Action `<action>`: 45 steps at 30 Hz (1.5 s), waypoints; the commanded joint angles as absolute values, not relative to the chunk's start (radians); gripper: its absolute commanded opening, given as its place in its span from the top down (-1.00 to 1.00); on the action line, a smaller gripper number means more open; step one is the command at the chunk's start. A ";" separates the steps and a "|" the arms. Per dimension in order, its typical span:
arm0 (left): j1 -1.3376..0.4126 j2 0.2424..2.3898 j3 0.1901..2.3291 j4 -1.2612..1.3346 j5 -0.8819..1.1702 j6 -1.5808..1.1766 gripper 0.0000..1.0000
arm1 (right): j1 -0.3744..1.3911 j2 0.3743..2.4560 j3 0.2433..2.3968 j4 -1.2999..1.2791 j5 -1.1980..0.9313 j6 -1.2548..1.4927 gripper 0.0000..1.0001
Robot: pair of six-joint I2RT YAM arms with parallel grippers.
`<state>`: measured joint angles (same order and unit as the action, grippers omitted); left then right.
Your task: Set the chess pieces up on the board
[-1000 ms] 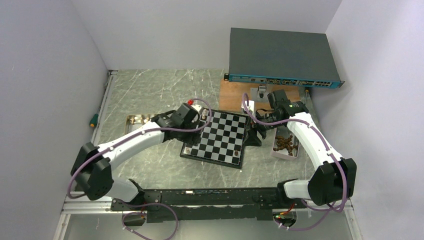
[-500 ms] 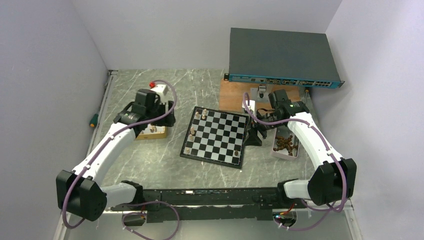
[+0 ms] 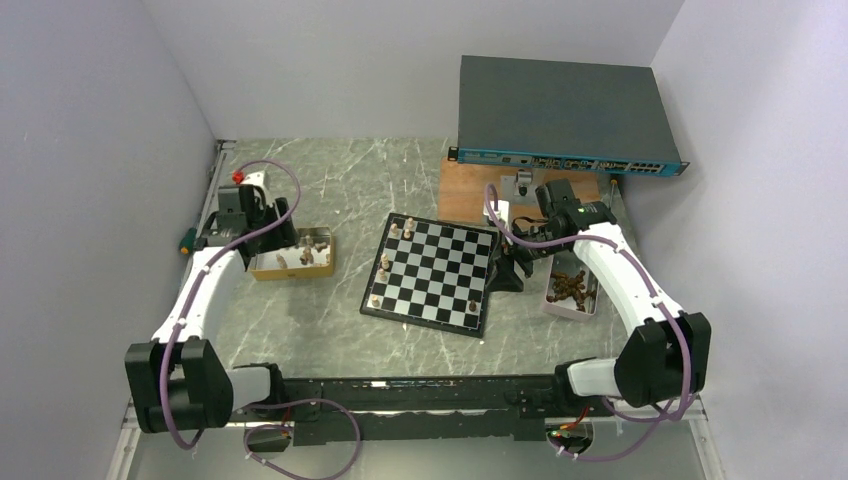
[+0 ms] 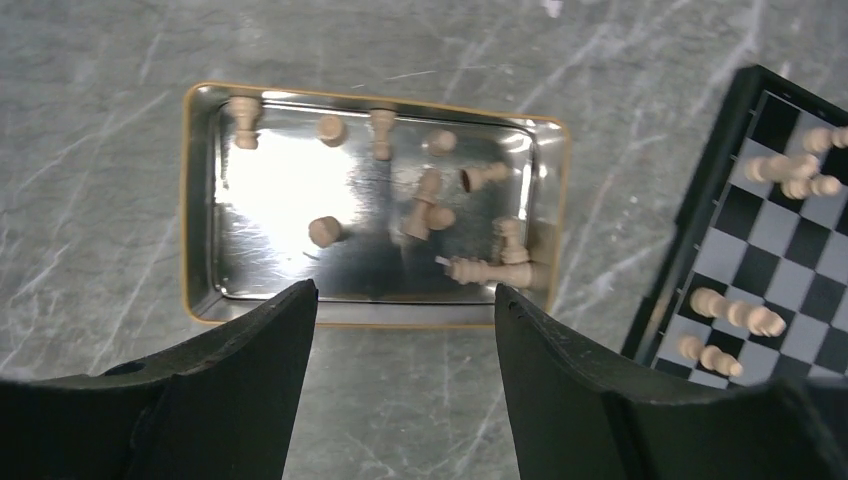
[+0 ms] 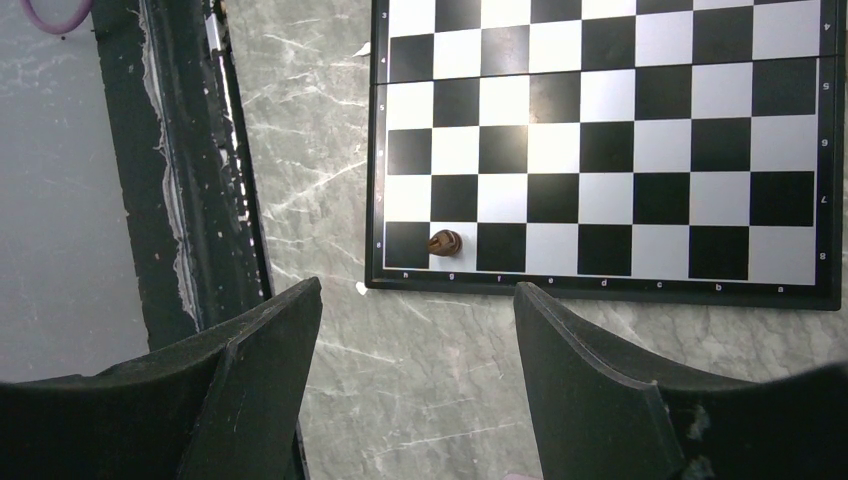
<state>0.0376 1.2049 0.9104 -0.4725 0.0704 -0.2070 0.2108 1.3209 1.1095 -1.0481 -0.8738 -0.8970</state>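
Fetching another light chessman looks like the step in hand: the left gripper (image 4: 402,300) hangs over the metal tin (image 4: 272,215) with its jaws spread and nothing between them. The tin sits on the surface (image 3: 330,190) to the left of the board (image 3: 450,262). About ten light tan pieces (image 4: 430,200) lie in the tin, most tipped on their sides and a few clustered toward the end nearest the board, so the next move probably calls for a descent onto one piece that lies apart from its neighbours. A pinch across its narrow body would follow, then a carry back to the board's left edge. A handful of tan men (image 3: 385,265) already stand along that edge. The board is flat, with black and silvery checks inside a thin dark border. The right gripper (image 5: 418,300) waits just off the board's right edge, also spread and empty, above bare surface. One dark piece (image 5: 444,242) stands on the rank nearest it. More dark pieces (image 3: 568,285) sit heaped in a small tray (image 3: 566,311) to the right of the board, so most of the set is not yet placed.
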 commanded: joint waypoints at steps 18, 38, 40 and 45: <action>0.152 1.338 0.900 -0.367 0.103 -0.279 -0.15 | 0.207 1.343 1.138 -1.026 -0.907 -0.879 -0.47; 0.156 1.474 0.928 -0.379 0.028 -0.297 0.14 | 0.206 1.350 1.137 -1.023 -0.900 -0.877 -0.47; 0.156 1.478 0.930 -0.382 0.028 -0.298 0.15 | 0.206 1.351 1.138 -1.023 -0.900 -0.877 -0.47; 0.156 1.493 0.939 -0.390 0.025 -0.307 0.15 | 0.206 1.354 1.140 -1.023 -0.900 -0.875 -0.47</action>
